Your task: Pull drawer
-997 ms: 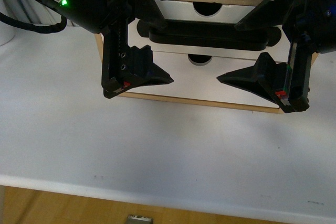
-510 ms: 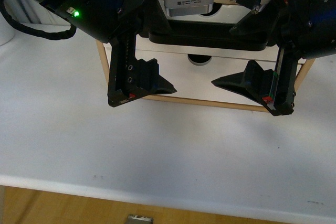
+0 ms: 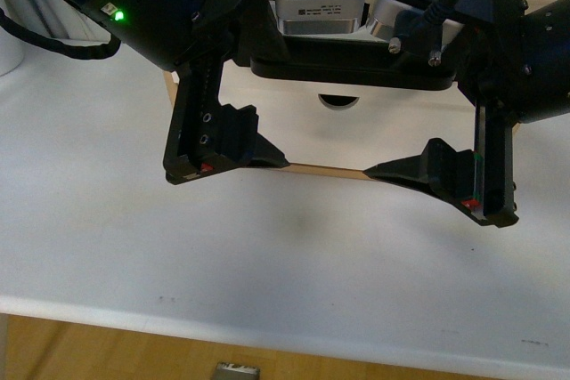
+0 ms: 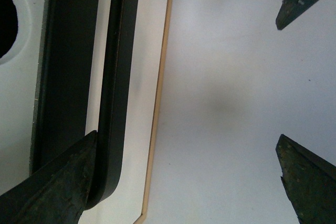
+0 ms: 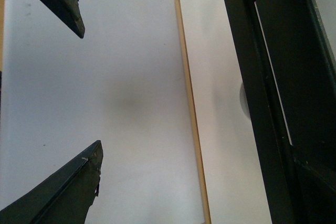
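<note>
The drawer (image 4: 16,129) sits in a small wooden box (image 3: 321,169) toward the back edge of the white surface (image 3: 267,255). Its long black handle (image 3: 356,73) runs across the front. Both arms hang over it, one at each end. The left end effector (image 4: 186,135) is spread wide. One of its fingers (image 4: 58,182) is right by the handle, and I cannot tell if they touch. The other is out over the surface. The right end effector (image 5: 197,150) is spread wide too.
</note>
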